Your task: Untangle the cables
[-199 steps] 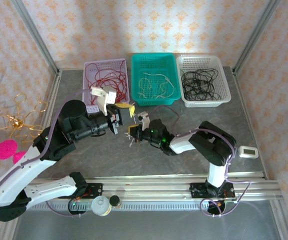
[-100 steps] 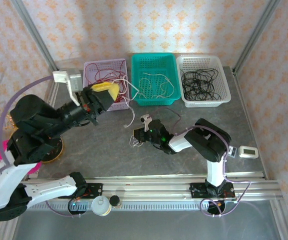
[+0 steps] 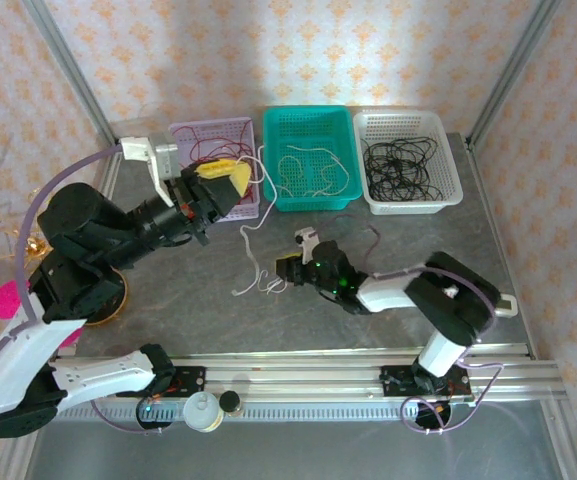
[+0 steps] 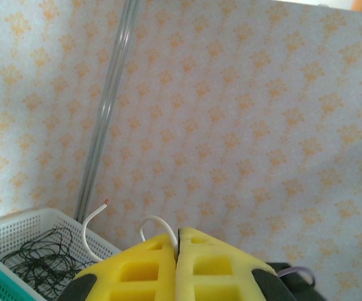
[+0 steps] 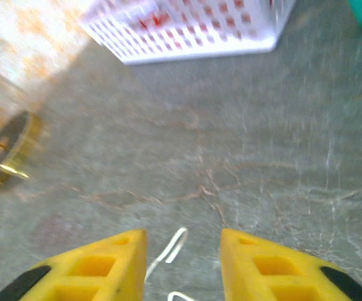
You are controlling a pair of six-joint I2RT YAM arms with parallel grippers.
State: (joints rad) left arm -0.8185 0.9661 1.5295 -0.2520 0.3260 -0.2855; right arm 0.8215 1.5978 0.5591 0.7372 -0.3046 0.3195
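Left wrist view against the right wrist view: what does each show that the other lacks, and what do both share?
Left wrist, not right: white basket of black cables, left gripper shut on a cream-white cable. Right wrist, not left: grey table, lilac basket of red cables, open right gripper. Both: patterned wall, yellow fingers, cream-white cable.

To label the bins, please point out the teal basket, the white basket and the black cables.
teal basket [image 3: 313, 203], top view, near wall
white basket [image 3: 413, 206], top view, near wall
black cables [image 3: 400, 162], top view, middle of the heap

Three baskets [image 3: 308, 109] line the table's [image 3: 188, 320] far edge.
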